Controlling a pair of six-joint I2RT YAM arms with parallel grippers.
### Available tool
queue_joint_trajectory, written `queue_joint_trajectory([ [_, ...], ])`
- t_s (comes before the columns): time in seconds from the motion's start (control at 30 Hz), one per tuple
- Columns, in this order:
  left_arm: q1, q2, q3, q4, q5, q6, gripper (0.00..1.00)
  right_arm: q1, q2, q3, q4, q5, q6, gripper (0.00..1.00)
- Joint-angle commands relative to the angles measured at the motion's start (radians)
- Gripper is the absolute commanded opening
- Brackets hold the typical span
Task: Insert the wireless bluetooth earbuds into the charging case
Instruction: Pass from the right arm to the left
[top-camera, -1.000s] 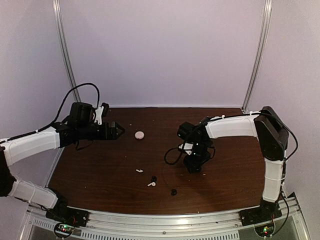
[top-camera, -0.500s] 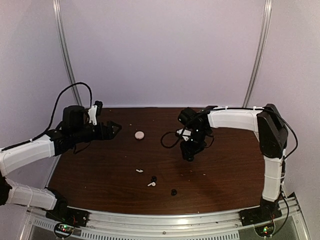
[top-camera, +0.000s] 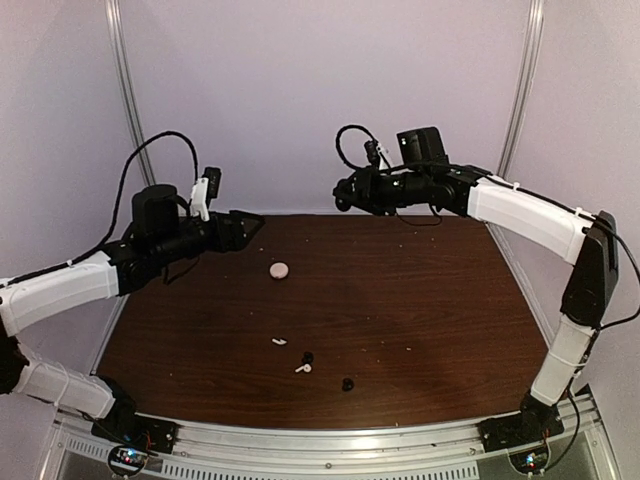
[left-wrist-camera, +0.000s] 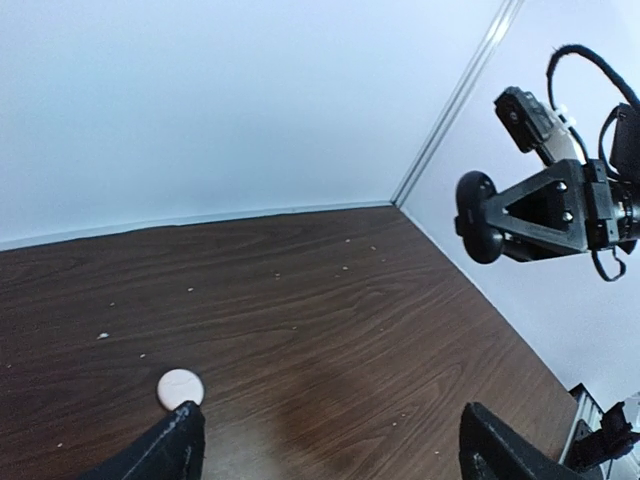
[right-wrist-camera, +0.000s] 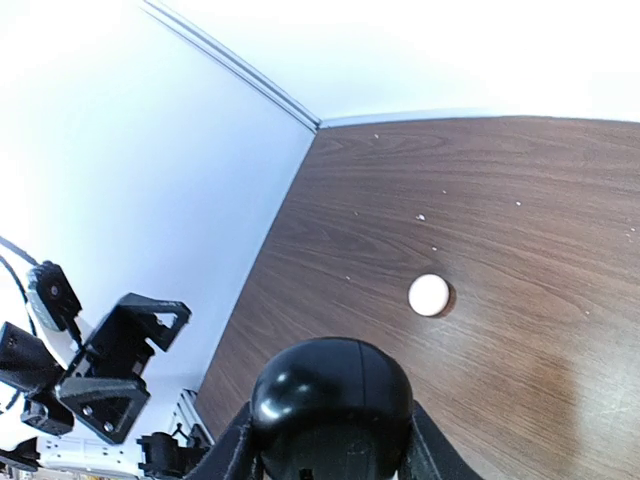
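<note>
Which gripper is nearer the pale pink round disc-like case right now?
Left. The left gripper hovers just left of and beyond the pale pink round case; the right gripper, gripping the glossy black oval case, is raised farther back-right.

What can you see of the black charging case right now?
The charging case is a glossy black rounded pebble, plastic by its look, with light glints on its top. A thin seam but no open lid shows in these views. The right pincer clamps it between its two fingers, one on each side, in the air well above the table. Nothing else touches it.
</note>
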Motion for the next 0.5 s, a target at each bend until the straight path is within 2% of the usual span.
queue_joint_trajectory([
  [0.0,-0.086,0.095,0.106,0.100,0.024,0.009,0.88,0.005,-0.022,-0.080,0.256,-0.034,0.227,0.34],
  [0.27,-0.205,0.298,0.261,0.089,0.029,0.021,0.81,0.046,-0.023,-0.127,0.297,-0.028,0.268,0.32],
  [0.47,-0.232,0.391,0.328,0.040,-0.038,-0.012,0.72,0.069,-0.016,-0.143,0.269,-0.027,0.276,0.30],
])
